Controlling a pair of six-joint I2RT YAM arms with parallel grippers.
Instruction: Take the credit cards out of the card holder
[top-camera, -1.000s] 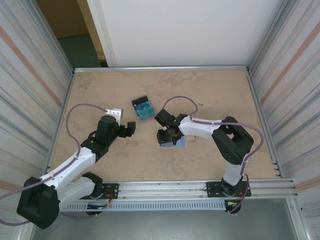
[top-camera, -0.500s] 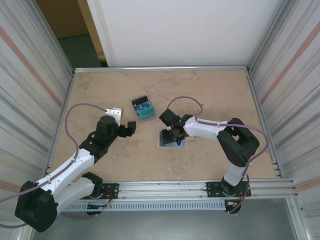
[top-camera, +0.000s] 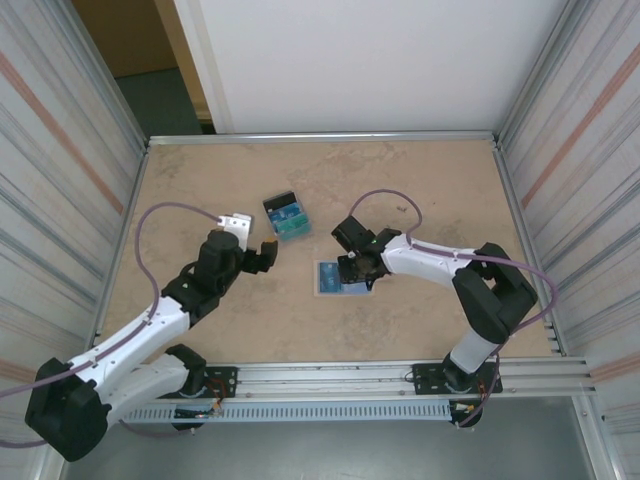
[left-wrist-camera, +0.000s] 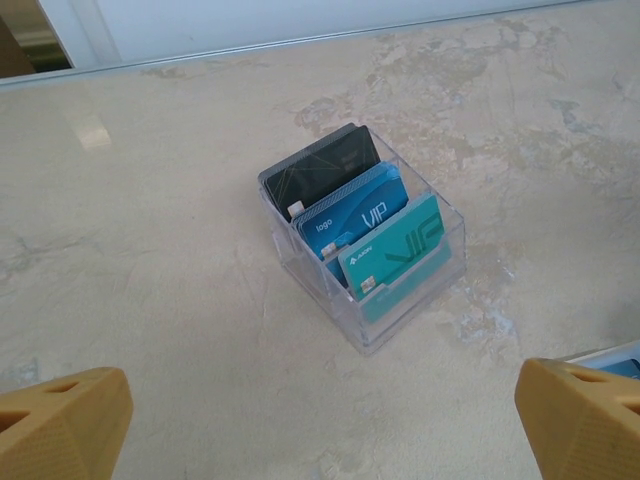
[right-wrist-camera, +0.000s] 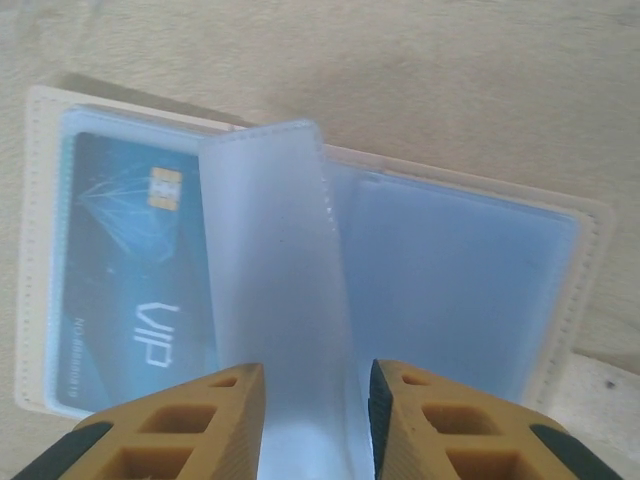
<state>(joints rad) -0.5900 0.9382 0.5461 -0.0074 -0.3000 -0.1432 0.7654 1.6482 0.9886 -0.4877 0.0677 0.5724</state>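
Right hand (right-wrist-camera: 308, 420), narrow, straddles open card holder (right-wrist-camera: 38, 250); wrist view reveals blue credit card (right-wrist-camera: 130, 270)

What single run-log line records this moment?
left pincer: open | right pincer: part open over card holder | blue card: not yet removed
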